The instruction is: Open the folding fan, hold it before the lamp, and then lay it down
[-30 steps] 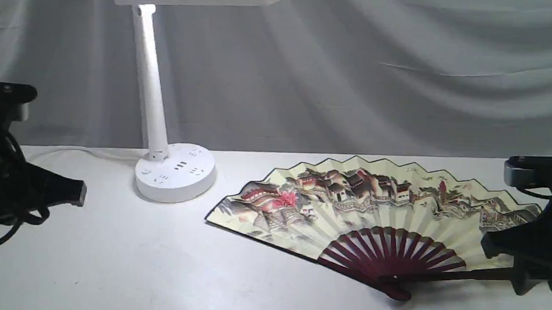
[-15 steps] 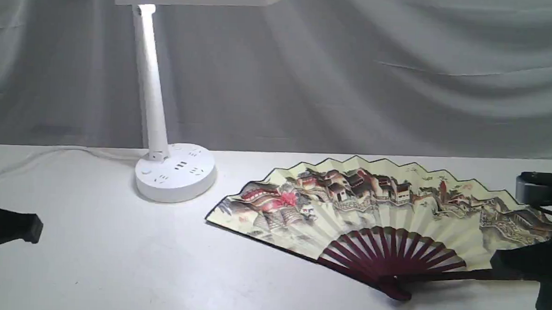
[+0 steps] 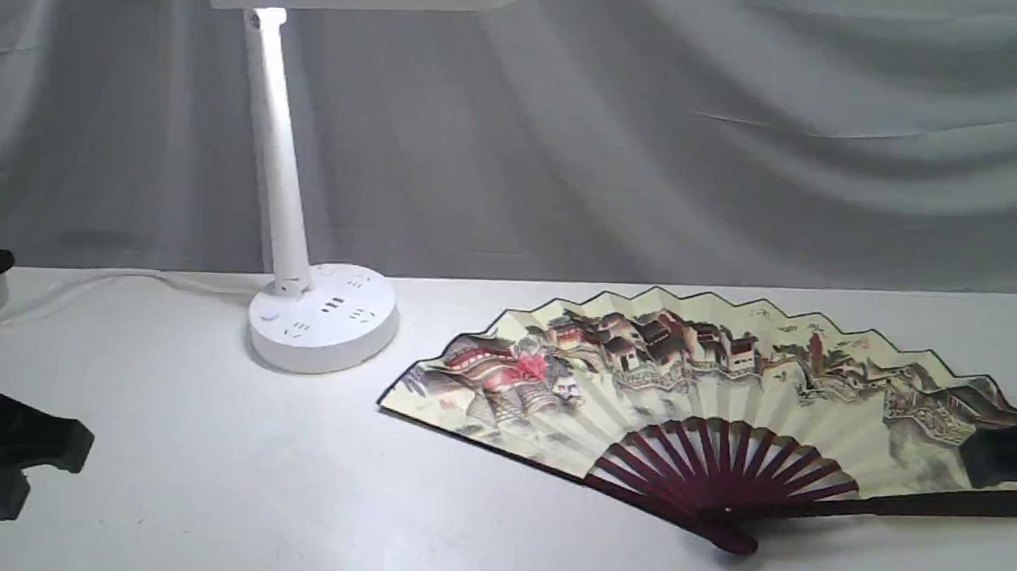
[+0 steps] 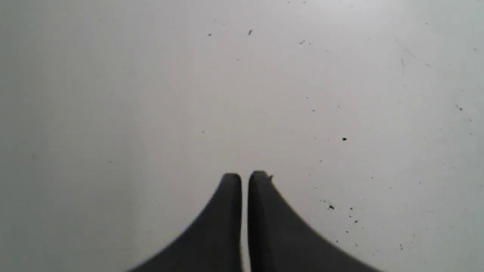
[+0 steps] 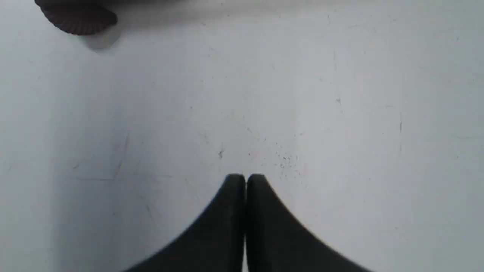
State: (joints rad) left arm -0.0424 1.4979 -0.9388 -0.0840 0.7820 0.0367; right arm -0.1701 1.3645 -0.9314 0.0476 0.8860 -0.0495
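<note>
The folding fan (image 3: pixel 694 371) lies fully spread and flat on the white table (image 3: pixel 208 478), painted side up, its maroon ribs meeting at a pivot near the front. The white lamp (image 3: pixel 323 316) stands behind and to the left of it, lit, with its light bar overhead. My left gripper (image 3: pixel 76 451) sits low at the far left edge, far from the fan, and its fingers (image 4: pixel 230 211) are shut on nothing. At the far right edge my right gripper (image 3: pixel 978 452) is just off the fan's right end, also shut and empty (image 5: pixel 245 177). The fan's dark pivot end (image 5: pixel 77 17) shows in the right wrist view.
A white cable (image 3: pixel 105 281) runs from the lamp's base along the back of the table to the left. A grey draped cloth (image 3: pixel 652 137) hangs behind the table.
The right gripper has pulled back to the right, off the fan's right guard stick. The left gripper has dropped and drawn back to the left edge. The fan has not moved.
</note>
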